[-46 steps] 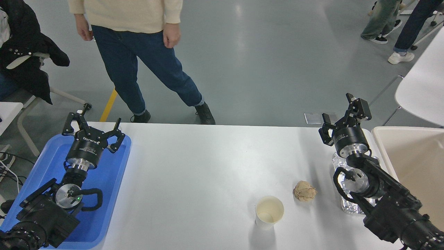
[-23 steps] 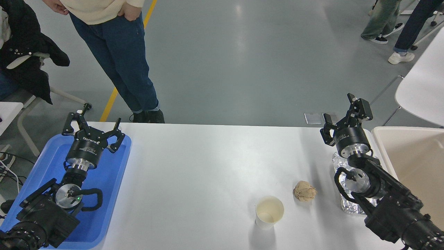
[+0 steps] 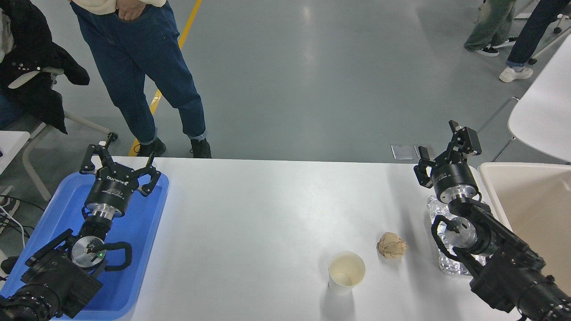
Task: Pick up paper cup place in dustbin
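White paper cup upright, no print visible.

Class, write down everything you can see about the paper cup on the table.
The paper cup is small and white outside, cream inside, with a round rim. It stands upright and open near the white table's near edge, looking empty. Nothing touches it: the crumpled brown paper ball lies apart to its right, and neither gripper is at it.
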You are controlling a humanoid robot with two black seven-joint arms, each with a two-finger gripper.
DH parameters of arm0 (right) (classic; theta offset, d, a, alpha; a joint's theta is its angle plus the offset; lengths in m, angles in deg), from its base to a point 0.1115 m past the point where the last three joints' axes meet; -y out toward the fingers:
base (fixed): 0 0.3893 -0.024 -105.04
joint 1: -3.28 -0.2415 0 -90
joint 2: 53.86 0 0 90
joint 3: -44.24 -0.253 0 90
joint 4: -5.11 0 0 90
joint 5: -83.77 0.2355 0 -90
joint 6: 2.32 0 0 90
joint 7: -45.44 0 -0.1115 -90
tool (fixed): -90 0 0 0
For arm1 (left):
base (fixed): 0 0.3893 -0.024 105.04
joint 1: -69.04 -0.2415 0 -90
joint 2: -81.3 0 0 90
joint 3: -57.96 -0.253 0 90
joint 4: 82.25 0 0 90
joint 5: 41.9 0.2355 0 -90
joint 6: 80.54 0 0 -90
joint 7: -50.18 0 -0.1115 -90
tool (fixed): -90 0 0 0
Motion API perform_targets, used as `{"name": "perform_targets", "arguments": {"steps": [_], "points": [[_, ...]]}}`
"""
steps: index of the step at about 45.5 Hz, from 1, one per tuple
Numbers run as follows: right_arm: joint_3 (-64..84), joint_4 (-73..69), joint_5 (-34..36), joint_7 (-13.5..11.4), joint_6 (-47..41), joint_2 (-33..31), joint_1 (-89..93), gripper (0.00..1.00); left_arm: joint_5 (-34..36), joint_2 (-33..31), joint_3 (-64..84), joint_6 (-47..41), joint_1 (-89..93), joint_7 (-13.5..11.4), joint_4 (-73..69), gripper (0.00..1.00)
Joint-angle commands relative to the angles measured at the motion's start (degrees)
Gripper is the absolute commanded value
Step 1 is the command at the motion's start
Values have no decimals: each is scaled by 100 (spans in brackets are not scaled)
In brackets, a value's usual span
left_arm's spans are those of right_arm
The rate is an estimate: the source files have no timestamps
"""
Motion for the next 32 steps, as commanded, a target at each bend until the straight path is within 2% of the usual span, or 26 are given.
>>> {"name": "perform_targets", "arguments": {"steps": [1,13,27,32], "points": [[317,-332,0,4,-76,-783,199,100,7,-9,0,0,8,9,0,100],[3023,-623,9,4,-85,-1812,-652,100,16,-9,0,0,17,17,0,100],[6846,-1185,149,4,-120,-2831,-2831,100,16,-9,0,0,17,18,0,100],[8190,-1308,246,-5,-129,-2903,-3832,100,16,-9,-9,0,17,18,0,100]]}}
